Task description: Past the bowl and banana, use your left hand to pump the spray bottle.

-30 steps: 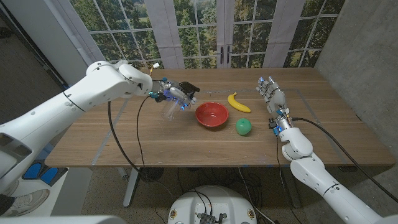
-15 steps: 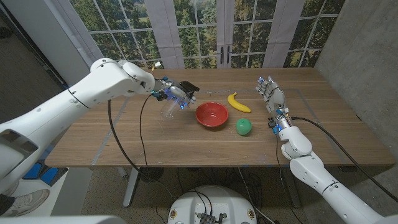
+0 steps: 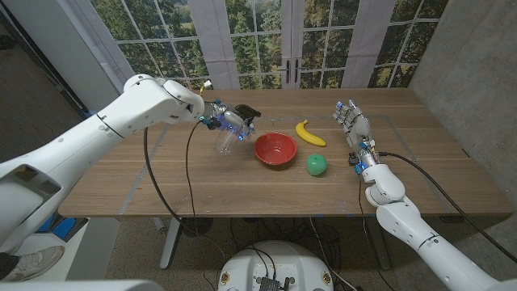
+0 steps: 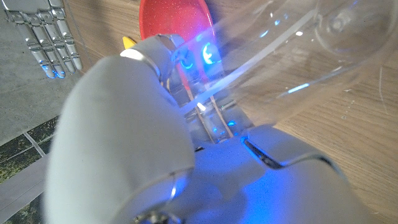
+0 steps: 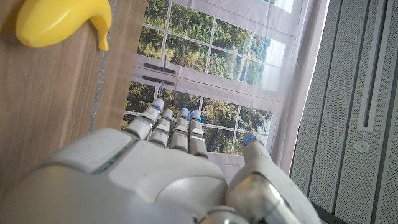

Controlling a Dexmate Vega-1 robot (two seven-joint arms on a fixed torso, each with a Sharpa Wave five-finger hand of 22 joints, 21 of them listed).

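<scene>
My left hand (image 3: 227, 121) grips a clear spray bottle (image 3: 223, 141) with a black pump head (image 3: 247, 112), held tilted just above the table, left of the red bowl (image 3: 275, 149). In the left wrist view the bottle's clear body (image 4: 298, 56) runs out past my left hand (image 4: 155, 143), with the bowl (image 4: 174, 25) behind it. The yellow banana (image 3: 308, 133) lies beyond the bowl to its right. My right hand (image 3: 352, 121) is held about level and open at the table's right side, holding nothing; from the right wrist, the right hand (image 5: 168, 180) has the banana (image 5: 62, 22) close by.
A green ball (image 3: 317, 165) sits in front of the banana, right of the bowl. The wooden table (image 3: 161, 186) has bare room on its left and front. Windows stand behind the far edge. My right hand's fingers (image 4: 46, 34) appear in the left wrist view.
My left hand has held the bottle nearly still. The right hand, bowl, banana and ball have stayed put.
</scene>
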